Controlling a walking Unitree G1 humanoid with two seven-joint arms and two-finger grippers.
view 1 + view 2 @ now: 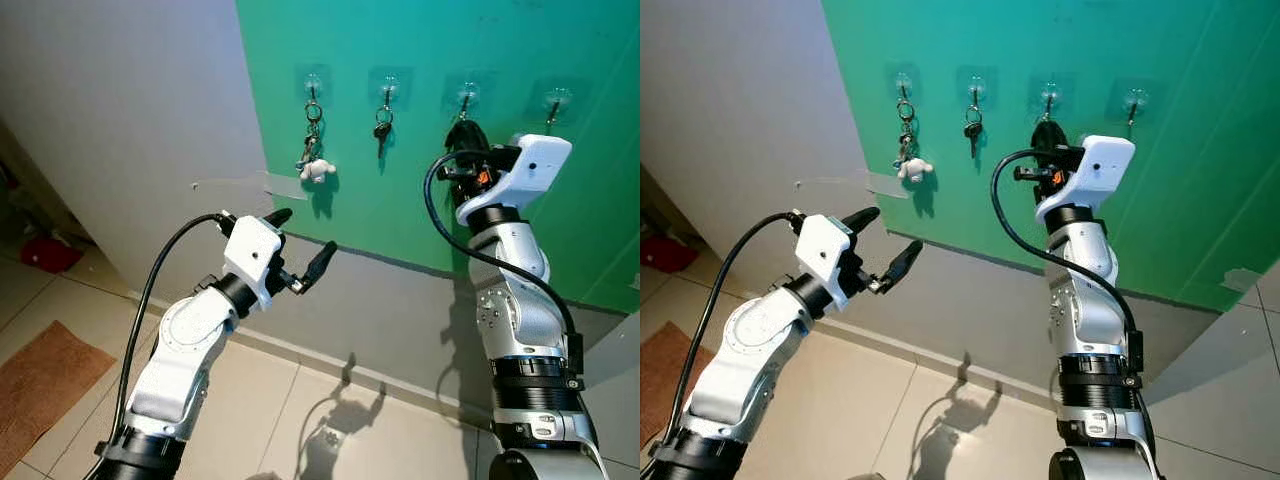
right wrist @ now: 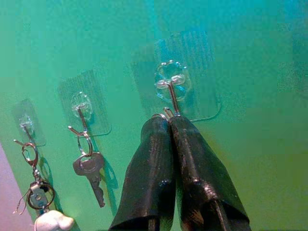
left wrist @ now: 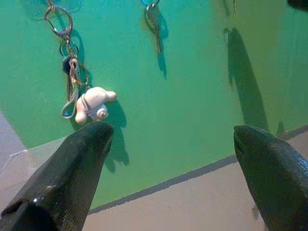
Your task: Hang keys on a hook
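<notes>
Right hand fingers pressed together at third hook on green wall, a ring just visible at the tips. Left hand spread apart, empty, below plush keychain

Bright, sharp-shadowed frames; soft-focus wrist views

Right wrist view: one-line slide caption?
Right end effector closed at third hook; a key hangs on the neighbouring hook.

A: Arms looked how?
B: Silver shells w/ black joint rings, white wrist housings, black cable looped off each. Left gripper & right gripper: long glossy black fingers.
</notes>
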